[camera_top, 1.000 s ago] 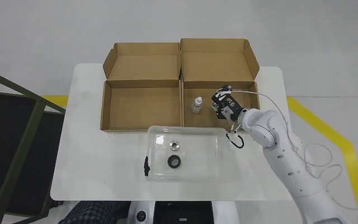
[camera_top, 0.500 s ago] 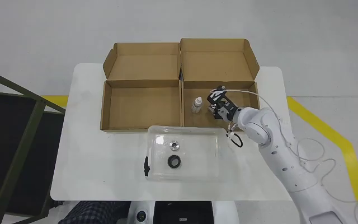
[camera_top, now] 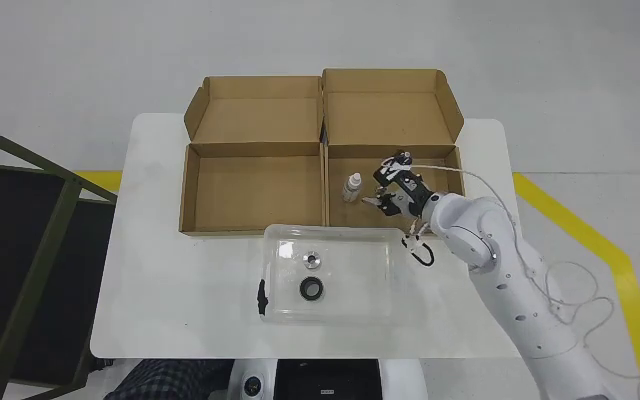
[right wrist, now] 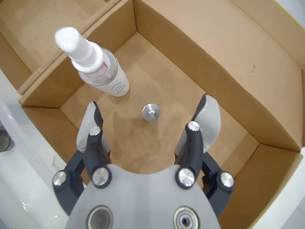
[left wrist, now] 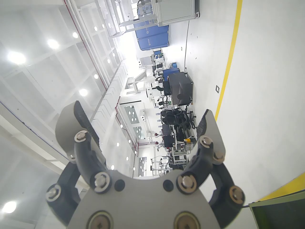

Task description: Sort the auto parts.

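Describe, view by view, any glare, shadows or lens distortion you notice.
Left wrist view: round ceiling lamps flare white; the yellow floor line curves from lens distortion. Right wrist view: the walls of the brown cardboard box bow. Top view: even, soft light.

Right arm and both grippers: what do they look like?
The right arm is a glossy white jointed shell; a thin white cable loops loosely alongside it, and a black hook-shaped loop hangs near the wrist. The right gripper and left gripper match: curved grey fingers, black linkages, grey plate, silver screws.
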`<state>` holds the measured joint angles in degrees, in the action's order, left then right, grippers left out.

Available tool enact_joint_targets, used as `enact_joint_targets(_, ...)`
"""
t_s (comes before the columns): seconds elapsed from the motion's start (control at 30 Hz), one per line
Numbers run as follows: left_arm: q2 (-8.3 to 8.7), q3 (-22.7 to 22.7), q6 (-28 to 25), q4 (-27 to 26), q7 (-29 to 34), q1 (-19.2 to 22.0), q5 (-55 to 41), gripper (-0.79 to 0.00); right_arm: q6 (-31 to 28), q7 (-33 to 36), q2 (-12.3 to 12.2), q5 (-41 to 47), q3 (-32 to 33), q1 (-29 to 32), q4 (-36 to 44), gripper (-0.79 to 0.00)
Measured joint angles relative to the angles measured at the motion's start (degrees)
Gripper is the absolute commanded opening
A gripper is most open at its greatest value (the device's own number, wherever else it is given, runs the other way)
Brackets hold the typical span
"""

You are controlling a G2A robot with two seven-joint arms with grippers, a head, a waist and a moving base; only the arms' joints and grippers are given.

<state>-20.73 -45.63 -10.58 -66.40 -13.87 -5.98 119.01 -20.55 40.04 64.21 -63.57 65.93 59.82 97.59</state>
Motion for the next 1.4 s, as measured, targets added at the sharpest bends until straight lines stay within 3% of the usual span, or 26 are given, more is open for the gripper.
enact_joint_targets(0.43, 0.0, 0.0, 0.0, 0.0, 0.0, 0.0, 0.0, 0.0, -4.99, -0.51, -1.64, 0.39, 4.94, 11.56, 18.01, 0.0)
enact_joint_targets(0.9, 0.0, 0.0, 0.0, 0.0, 0.0, 0.0, 0.0, 0.0, -11.2, -3.02, -1.99, -2.73, -0.26, 17.23, 23.58, 0.0)
enact_joint_targets(1.4, 0.0, 0.0, 0.0, 0.0, 0.0, 0.0, 0.0, 0.0, -13.87, -4.32, -1.34, -5.39, -7.4, 14.46, 18.59, -0.394)
